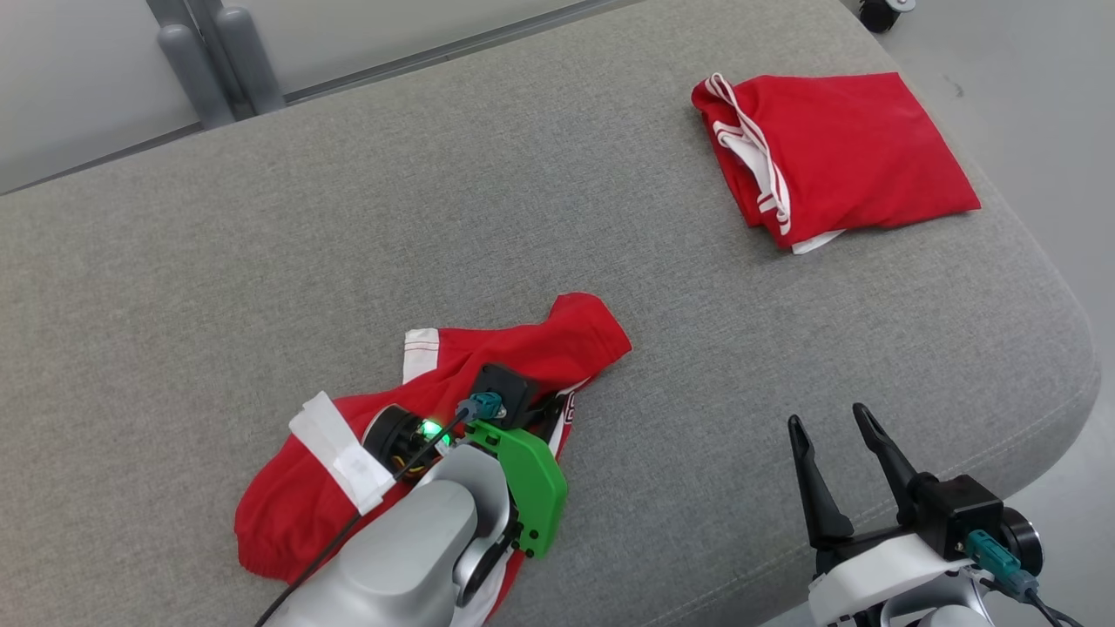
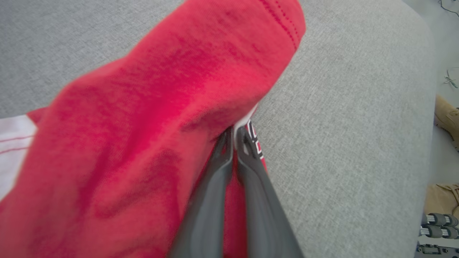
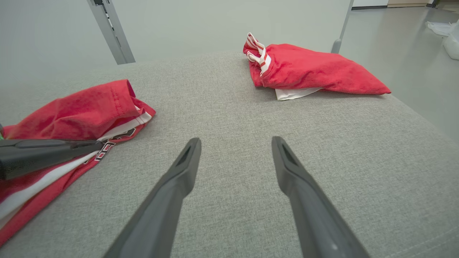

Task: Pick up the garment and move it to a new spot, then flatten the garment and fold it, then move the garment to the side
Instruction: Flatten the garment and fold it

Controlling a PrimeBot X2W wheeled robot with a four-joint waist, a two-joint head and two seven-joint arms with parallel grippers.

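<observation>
Now my left hand (image 2: 235, 133) is pinched shut on the crumpled red garment (image 1: 531, 344), its fingers clamping a fold beside the white-and-black trim. That garment lies on the grey cushion (image 1: 261, 261) at about 7 o'clock in the head view. My right hand (image 1: 827, 416) hovers at 5 o'clock, fingers spread wide and holding nothing. A second red garment (image 1: 854, 148), folded, sits well apart at 1 o'clock, near the cushion's edge.
</observation>
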